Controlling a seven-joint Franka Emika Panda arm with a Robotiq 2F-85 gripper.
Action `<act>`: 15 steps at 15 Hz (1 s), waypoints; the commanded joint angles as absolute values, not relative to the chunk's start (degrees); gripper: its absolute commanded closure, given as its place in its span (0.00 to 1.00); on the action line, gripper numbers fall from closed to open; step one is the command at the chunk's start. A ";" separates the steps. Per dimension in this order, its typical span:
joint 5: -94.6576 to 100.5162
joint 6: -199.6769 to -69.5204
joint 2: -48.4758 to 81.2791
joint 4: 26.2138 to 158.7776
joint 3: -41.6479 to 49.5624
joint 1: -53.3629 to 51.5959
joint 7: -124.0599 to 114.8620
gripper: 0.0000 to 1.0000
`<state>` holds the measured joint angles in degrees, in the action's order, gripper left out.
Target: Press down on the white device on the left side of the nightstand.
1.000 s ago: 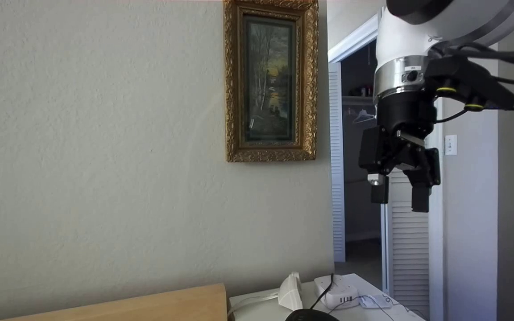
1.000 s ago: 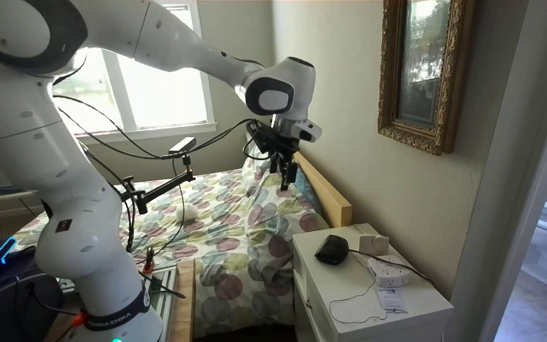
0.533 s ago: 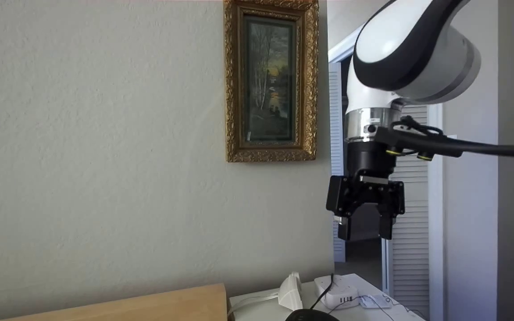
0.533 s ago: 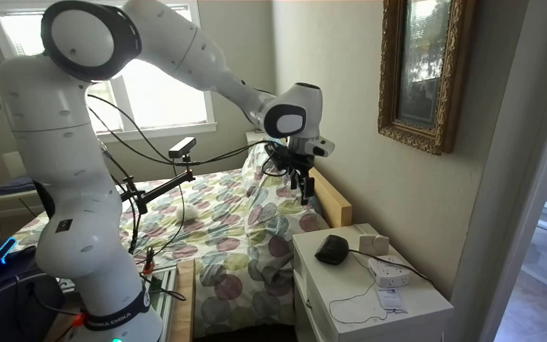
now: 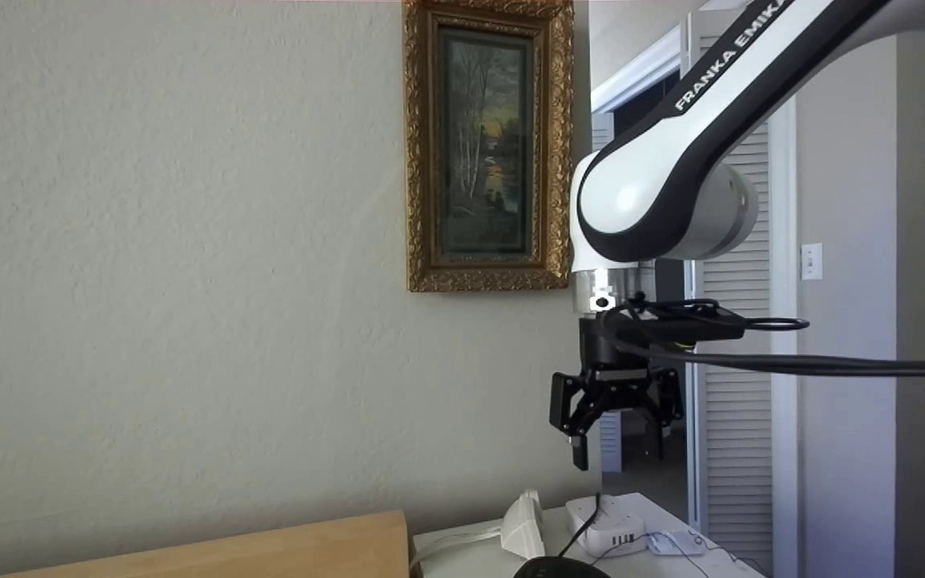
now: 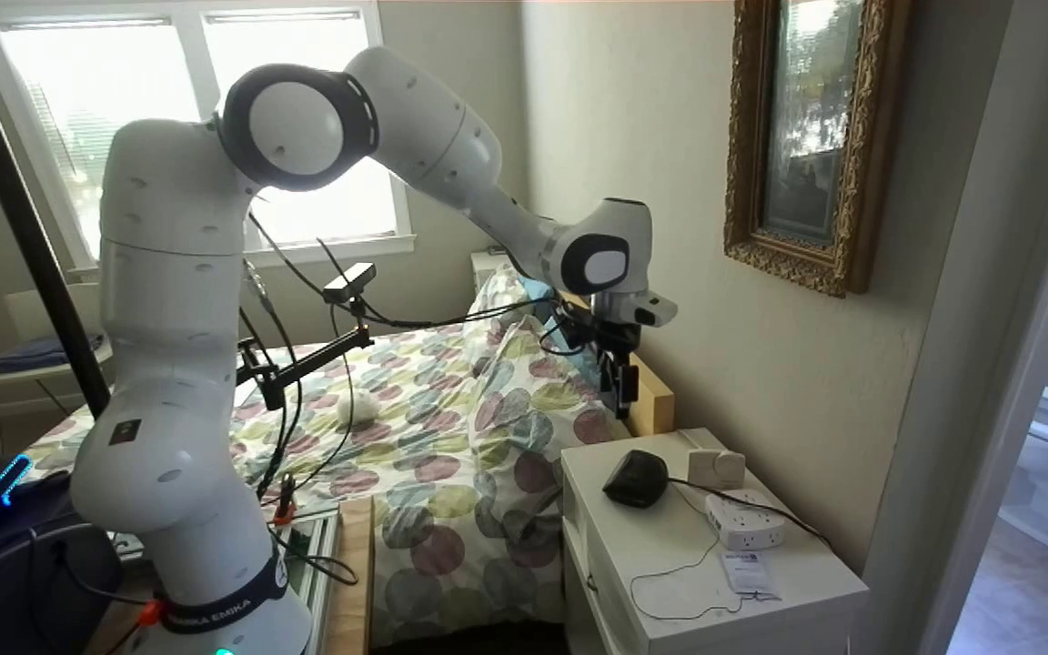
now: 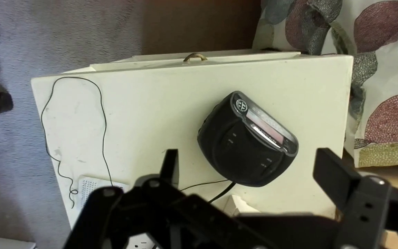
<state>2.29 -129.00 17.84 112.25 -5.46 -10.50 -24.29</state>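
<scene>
Hanging fingertips-down from the arm (image 6: 169, 218), the gripper (image 5: 617, 453) has its fingers (image 7: 169, 166) spread wide, above the nightstand (image 7: 150, 110) and apart from it. The device (image 5: 522, 526) — white, with an uneven, peaked top — sits on the nightstand near the wall (image 5: 189, 281), clear of the gripper. In an exterior view it stands between the headboard (image 5: 310, 554) and the outlet block (image 5: 611, 530), and a pale cord (image 5: 460, 539) runs from it toward the headboard. The black unit (image 6: 637, 478), rounded, lies near the device, on the side away from the wall; whether the two touch cannot be told. In the wrist view the black unit appears between the spread fingers, while only a part of the device shows just beyond it, the rest hidden behind the gripper. A black cord (image 7: 222, 193) leads from the black unit and in an exterior view passes across the outlet block. Near the outlet block lies a flat white card (image 6: 748, 574), with a thin wire (image 7: 105, 124) looped on the nightstand beside it. The bed (image 6: 442, 468), with its multicoloured pattern, stands next to the nightstand, and a framed picture (image 5: 486, 144) hangs on the wall in both exterior views.
</scene>
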 commanded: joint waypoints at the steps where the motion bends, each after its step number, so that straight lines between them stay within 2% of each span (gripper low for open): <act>1: 5.23 -128.23 25.45 104.24 -3.24 -12.99 -29.75 0.00; 12: 8.44 -122.69 45.50 81.98 2.99 -18.26 -40.18 0.00; 13: 7.39 -124.87 41.26 88.67 1.96 -17.08 -37.68 0.00; 15: 7.40 -124.62 43.68 85.32 2.41 -17.49 -38.42 0.00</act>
<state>7.57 -124.79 43.63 85.48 2.26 -17.33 -38.50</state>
